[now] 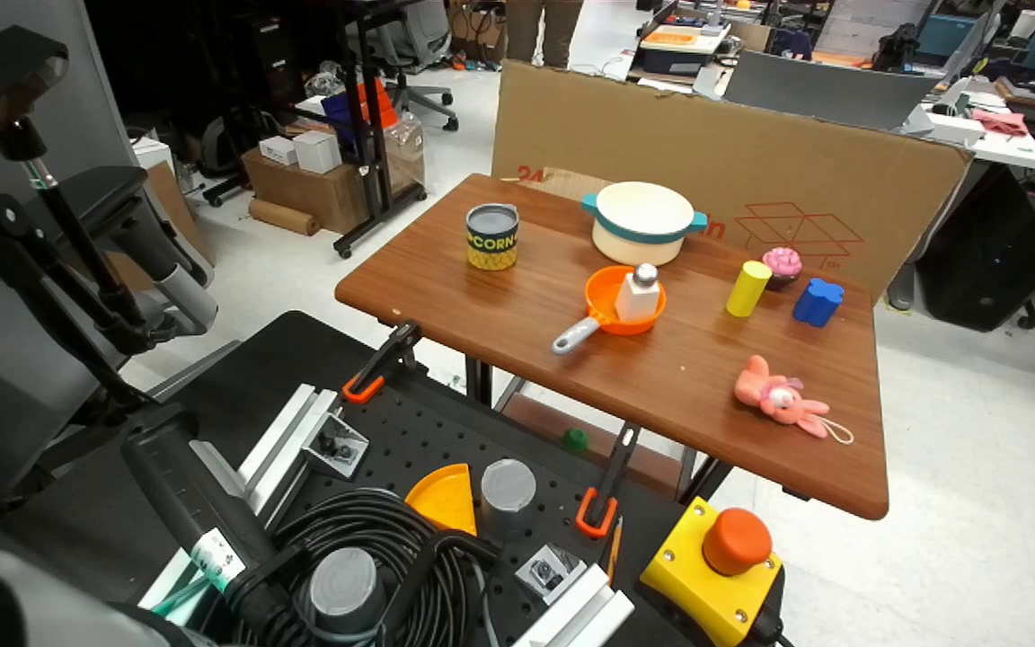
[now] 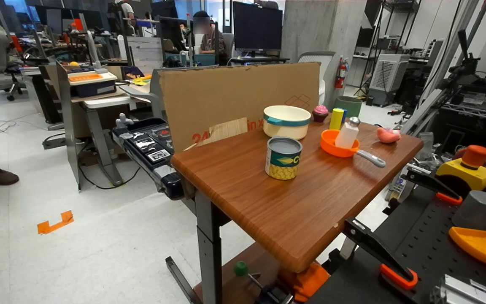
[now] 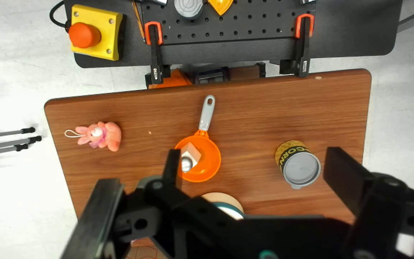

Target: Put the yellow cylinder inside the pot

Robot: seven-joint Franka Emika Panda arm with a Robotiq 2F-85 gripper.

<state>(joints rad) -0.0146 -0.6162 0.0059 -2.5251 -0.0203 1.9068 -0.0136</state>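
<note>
The yellow cylinder (image 1: pixel 748 288) stands upright on the brown table, beside the cupcake and the blue block. It also shows in an exterior view (image 2: pixel 336 119), behind the orange pan. In the wrist view it is hidden behind the gripper. The pot (image 1: pixel 634 244), cream-white with a green-blue rim and handles, stands at the table's back edge. It also shows in an exterior view (image 2: pixel 286 129). In the wrist view only part of the pot (image 3: pixel 225 199) shows past the gripper. My gripper (image 3: pixel 254 156) is wide open and empty, high above the table. It is not identifiable in the exterior views.
A corn can (image 1: pixel 491 238) stands left of an orange pan (image 1: pixel 605 286) holding a white shaker (image 1: pixel 637 296). A blue block (image 1: pixel 818 302), a pink-topped cupcake (image 1: pixel 782 264) and a pink plush (image 1: pixel 780 395) lie around the cylinder. A cardboard wall (image 1: pixel 715 135) stands behind the table.
</note>
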